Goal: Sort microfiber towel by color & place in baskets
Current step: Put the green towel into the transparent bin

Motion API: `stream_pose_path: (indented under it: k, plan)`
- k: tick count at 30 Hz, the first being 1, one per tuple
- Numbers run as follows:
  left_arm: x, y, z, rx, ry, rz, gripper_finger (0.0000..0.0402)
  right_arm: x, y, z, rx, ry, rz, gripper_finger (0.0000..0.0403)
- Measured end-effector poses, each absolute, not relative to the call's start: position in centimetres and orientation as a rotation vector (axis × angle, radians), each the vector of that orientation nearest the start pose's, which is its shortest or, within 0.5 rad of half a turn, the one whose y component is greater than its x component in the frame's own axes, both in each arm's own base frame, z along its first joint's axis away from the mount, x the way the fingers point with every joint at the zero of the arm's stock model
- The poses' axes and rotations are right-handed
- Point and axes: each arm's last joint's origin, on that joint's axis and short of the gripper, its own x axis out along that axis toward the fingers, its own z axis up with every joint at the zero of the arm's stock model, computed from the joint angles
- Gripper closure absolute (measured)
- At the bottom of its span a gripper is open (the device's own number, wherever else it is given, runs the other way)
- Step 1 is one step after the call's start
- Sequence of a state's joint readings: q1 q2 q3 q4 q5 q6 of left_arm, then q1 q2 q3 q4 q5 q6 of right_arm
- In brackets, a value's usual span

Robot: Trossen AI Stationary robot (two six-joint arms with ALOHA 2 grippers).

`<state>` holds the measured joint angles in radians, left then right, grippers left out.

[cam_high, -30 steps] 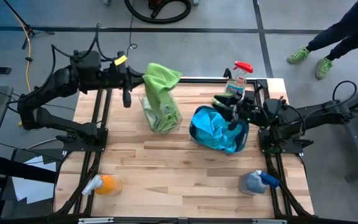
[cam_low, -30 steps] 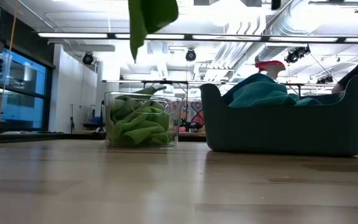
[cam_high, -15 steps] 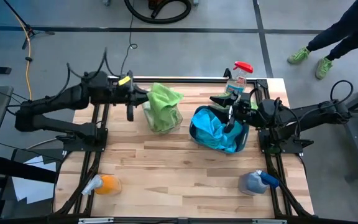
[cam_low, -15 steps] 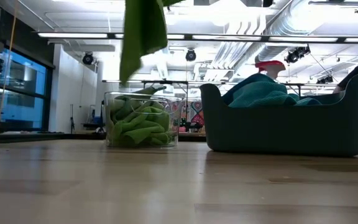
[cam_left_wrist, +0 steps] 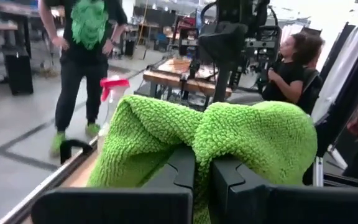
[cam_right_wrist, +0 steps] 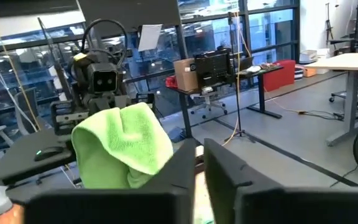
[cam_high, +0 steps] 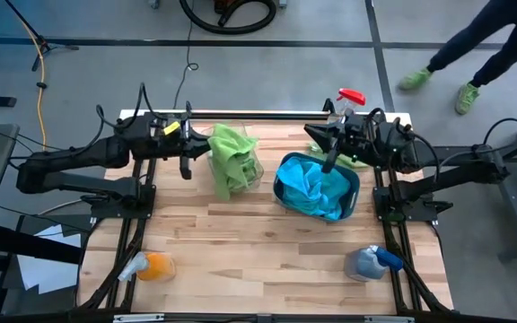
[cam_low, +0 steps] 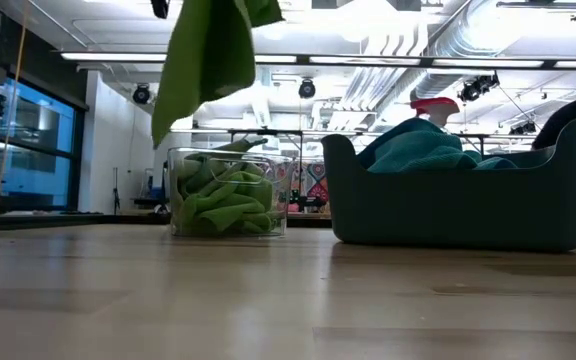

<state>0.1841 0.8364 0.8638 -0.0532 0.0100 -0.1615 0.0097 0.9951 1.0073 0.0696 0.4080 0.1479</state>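
Observation:
A green microfiber towel (cam_high: pixel 232 157) hangs from my left gripper (cam_high: pixel 206 144), which is shut on it over the clear basket (cam_low: pixel 228 195). That basket holds more green towels. The dark teal basket (cam_high: pixel 317 188) to its right holds blue towels (cam_high: pixel 312 184). My right gripper (cam_high: pixel 328 154) is level above the teal basket's far rim. Its fingers (cam_right_wrist: pixel 182 165) are shut with nothing seen between them. My left gripper pinches a bunched fold of the green towel (cam_left_wrist: pixel 197 134) between its two fingers. The fingers lie level and come from the table's left. The towel bulges over both fingers and hangs slack below them. Its lowest tip (cam_low: pixel 163 135) is just above the clear basket's rim.
A red-capped spray bottle (cam_high: pixel 346 103) stands at the far right corner, an orange one (cam_high: pixel 151 266) near left and a blue one (cam_high: pixel 371 262) near right. A person (cam_high: pixel 474 45) walks on the floor beyond the table's far right corner.
My left gripper has sunk with the green towel. The towel's hanging end has come down close to the clear basket's rim. My right gripper has risen from the blue towels and moved toward the far edge.

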Motion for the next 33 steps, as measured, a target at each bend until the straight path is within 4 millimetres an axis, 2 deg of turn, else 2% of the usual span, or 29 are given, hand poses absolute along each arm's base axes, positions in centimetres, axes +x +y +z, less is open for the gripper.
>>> stream_pose_path:
  k: [2,13,19,24,30,33]
  plan:
    - [18.2,3.5,35.9,-0.14,-0.001,0.182,0.0401,21.5,-1.1,39.6,0.163,-0.109,-0.397,0.0392]
    - [17.5,6.8,35.8,0.063,0.017,0.405,0.0401,21.5,-1.0,39.3,0.172,-0.084,-0.375,0.04]
    - [16.8,8.1,37.8,0.105,-0.035,0.466,0.0401,21.5,-1.0,39.3,0.183,-0.085,-0.364,0.0402]
    - [16.6,8.4,38.3,0.125,-0.052,0.478,0.0401,21.5,-0.8,39.3,0.16,-0.079,-0.351,0.0402]
    - [17.0,8.9,37.5,0.077,-0.003,0.489,0.0401,21.5,-0.7,39.3,0.166,-0.079,-0.341,0.0402]
    - [17.6,9.2,35.5,0.053,0.023,0.488,0.0401,21.5,-0.7,39.3,0.18,-0.082,-0.34,0.0403]
